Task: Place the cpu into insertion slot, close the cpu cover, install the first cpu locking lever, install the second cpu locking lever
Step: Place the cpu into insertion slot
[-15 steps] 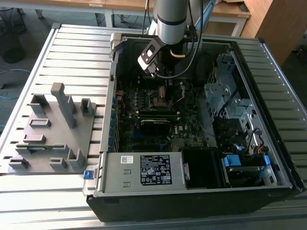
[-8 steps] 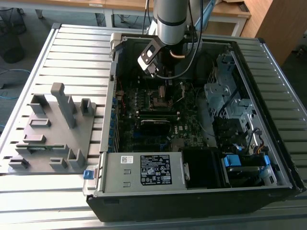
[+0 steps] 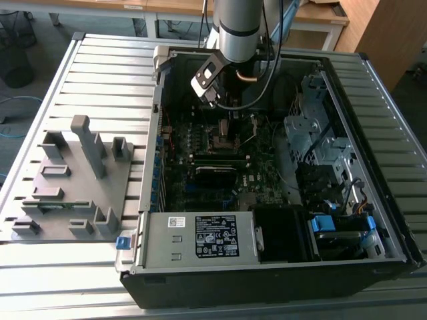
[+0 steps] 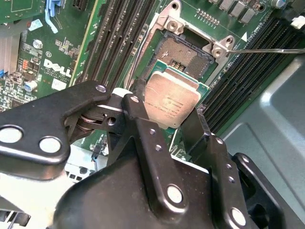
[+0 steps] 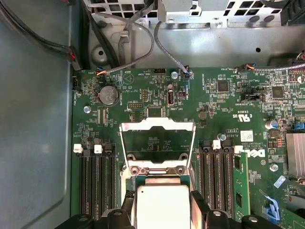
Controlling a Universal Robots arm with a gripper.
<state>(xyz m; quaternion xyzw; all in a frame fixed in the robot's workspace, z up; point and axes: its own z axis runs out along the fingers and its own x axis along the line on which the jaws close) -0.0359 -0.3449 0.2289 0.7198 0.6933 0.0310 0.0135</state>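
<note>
My gripper (image 4: 169, 117) is shut on the cpu (image 4: 174, 100), a flat square chip with a dull silver top, with one black finger on each of two opposite edges. The chip hangs tilted just over the insertion slot (image 4: 183, 47), a dark square recess in a silver rim, and overlaps its near edge. In the first wrist view the cpu (image 5: 162, 205) sits between the fingers (image 5: 198, 207), and the cpu cover (image 5: 157, 126) stands open beyond it. In the exterior view the arm (image 3: 238, 30) hangs over the slot (image 3: 225, 129) inside the case.
Long black memory slots (image 5: 95, 181) flank the socket on both sides. A thin metal lever rod (image 4: 267, 50) sticks out sideways from the socket. The case walls (image 3: 155, 133), a drive cage (image 3: 313, 127) and the power supply (image 3: 200, 237) surround the motherboard. A grey fixture (image 3: 73, 180) lies beside the case.
</note>
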